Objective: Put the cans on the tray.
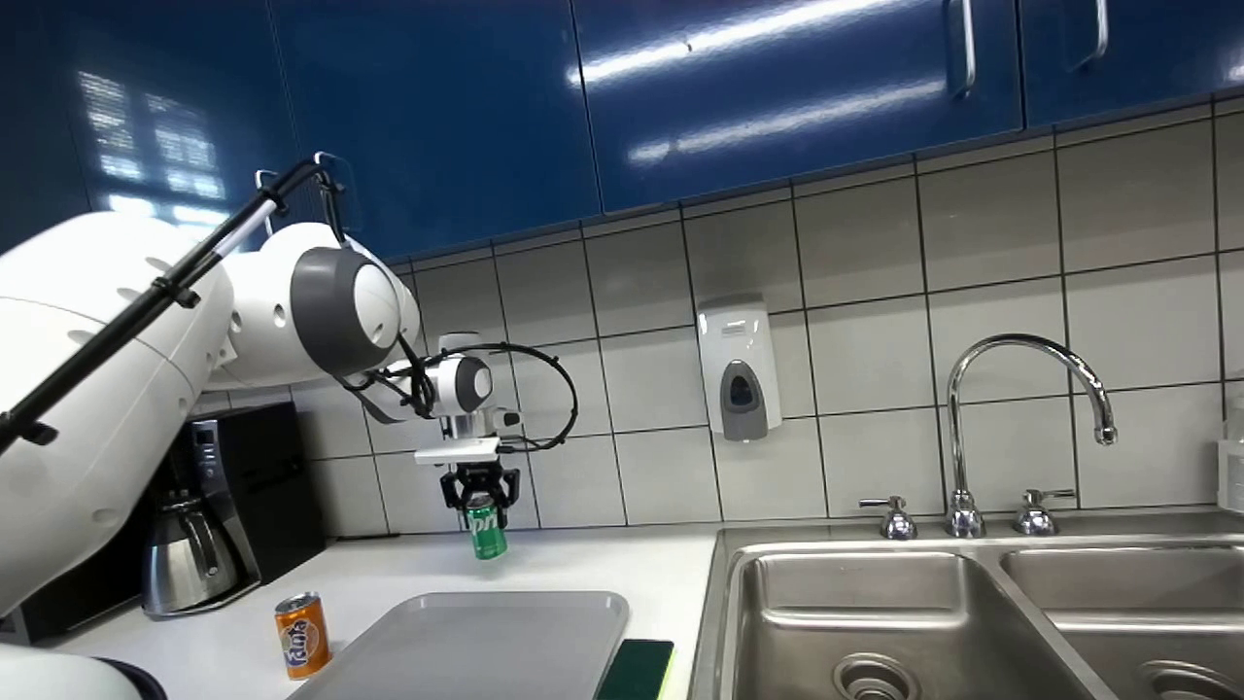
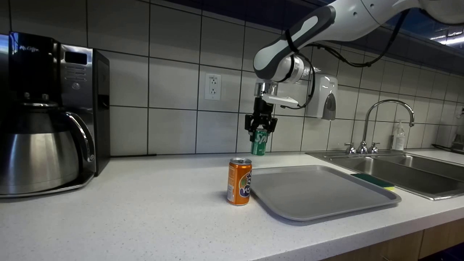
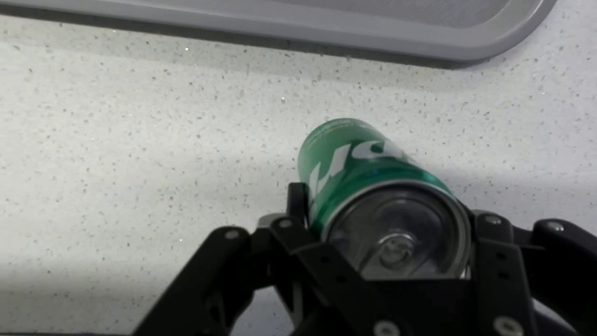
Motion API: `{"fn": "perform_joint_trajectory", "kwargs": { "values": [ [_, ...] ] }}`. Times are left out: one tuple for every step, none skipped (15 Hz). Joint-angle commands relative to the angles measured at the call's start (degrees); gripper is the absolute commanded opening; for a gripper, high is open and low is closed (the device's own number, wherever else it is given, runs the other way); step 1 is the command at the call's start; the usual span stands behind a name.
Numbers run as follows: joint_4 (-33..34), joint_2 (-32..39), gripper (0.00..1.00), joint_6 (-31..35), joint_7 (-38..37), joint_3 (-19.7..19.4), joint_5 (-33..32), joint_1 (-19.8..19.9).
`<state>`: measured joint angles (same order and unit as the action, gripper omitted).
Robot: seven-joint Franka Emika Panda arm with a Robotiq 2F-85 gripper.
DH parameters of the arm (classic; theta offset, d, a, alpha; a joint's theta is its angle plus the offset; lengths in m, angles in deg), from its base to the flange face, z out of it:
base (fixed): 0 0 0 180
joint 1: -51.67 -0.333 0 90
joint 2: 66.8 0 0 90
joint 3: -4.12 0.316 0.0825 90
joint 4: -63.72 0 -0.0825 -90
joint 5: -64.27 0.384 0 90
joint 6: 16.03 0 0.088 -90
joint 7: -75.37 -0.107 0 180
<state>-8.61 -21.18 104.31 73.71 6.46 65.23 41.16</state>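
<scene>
In an exterior view I have my gripper [image 1: 484,509] pinching the green can [image 1: 488,542] over the white counter [image 1: 622,564], between the tiled wall [image 1: 661,467] and the grey tray [image 1: 486,647]. In an exterior view the orange can [image 2: 237,185] stands upright on the counter, just beside the tray; whether they touch, I can't tell. A green-and-yellow sponge [image 2: 371,180] lies between the tray and the steel sink [image 2: 326,155]. In the wrist view I look down on the green can's lid, black fingers [image 3: 297,203] bearing on both its sides. The tray's rim and one rounded corner run along the top, apart from the can.
</scene>
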Motion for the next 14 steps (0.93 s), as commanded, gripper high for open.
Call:
{"fn": "perform_joint_trajectory", "kwargs": {
  "values": [
    [-6.4,-7.0,0.39,-0.7,-0.8,0.5,-1.5,-0.4],
    [-8.1,-8.5,0.39,-0.2,-0.7,0.7,-1.5,-0.6],
    [-10.0,-10.1,0.39,0.2,-0.8,0.9,-1.3,-0.7],
    [-11.7,-11.4,0.39,0.3,-1.1,0.9,-1.4,-0.9],
    [-13.4,-12.8,0.39,0.5,-1.2,1.0,-1.3,-1.0],
    [-15.0,-14.0,0.39,0.8,-1.4,1.0,-1.3,-1.1],
    [-16.9,-15.4,0.39,1.0,-1.4,1.1,-1.3,-1.2],
    [-18.7,-16.7,0.39,1.3,-1.4,1.2,-1.1,-1.2],
    [-20.7,-18.0,0.39,1.6,-1.6,1.2,-1.1,-1.1],
    [-22.6,-19.3,0.39,1.9,-1.9,1.3,-1.0,-1.1],
    [-24.6,-20.6,0.39,2.2,-2.1,1.4,-0.8,-0.9],
    [-26.5,-21.8,0.39,2.5,-2.4,1.4,-0.7,-0.9],
    [-28.5,-23.0,0.39,2.9,-2.7,1.5,-0.7,-0.9],
    [-30.3,-24.1,0.39,3.2,-3.0,1.5,-0.7,-0.9]
  ]
}}
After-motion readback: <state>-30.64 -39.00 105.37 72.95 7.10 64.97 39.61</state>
